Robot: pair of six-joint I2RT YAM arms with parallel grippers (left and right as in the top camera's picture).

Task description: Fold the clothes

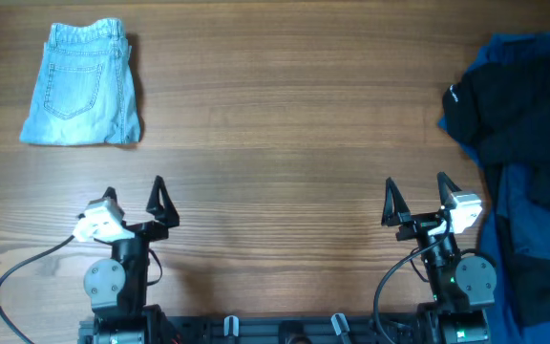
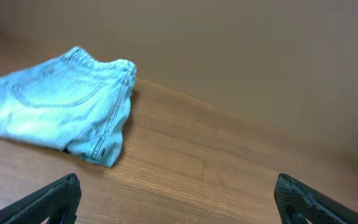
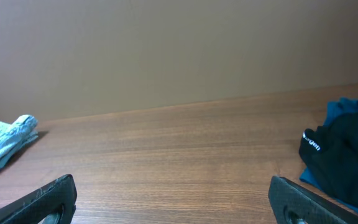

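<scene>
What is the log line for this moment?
shorts: folded, far left | left gripper: open, empty | right gripper: open, empty | dark pile: right edge

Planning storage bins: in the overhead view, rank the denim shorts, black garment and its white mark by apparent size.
Black garment and denim shorts: look similar; the garment runs off-frame, so unranked.
White mark: smallest.

Denim shorts [image 1: 82,86]: faded light blue, paler worn patches, tonal stitching lines.
Tabletop [image 1: 285,124]: mid-brown wood, fine horizontal grain.
Garment [image 1: 518,91]: black, small white mark.
Fabric [image 1: 542,215]: deep blue, brighter blue folds.
Left hand [image 1: 134,188], right hand [image 1: 415,182]: both black.
Left wrist housing [image 1: 100,222]: white.
Wall [image 3: 179,50]: plain tan.
</scene>
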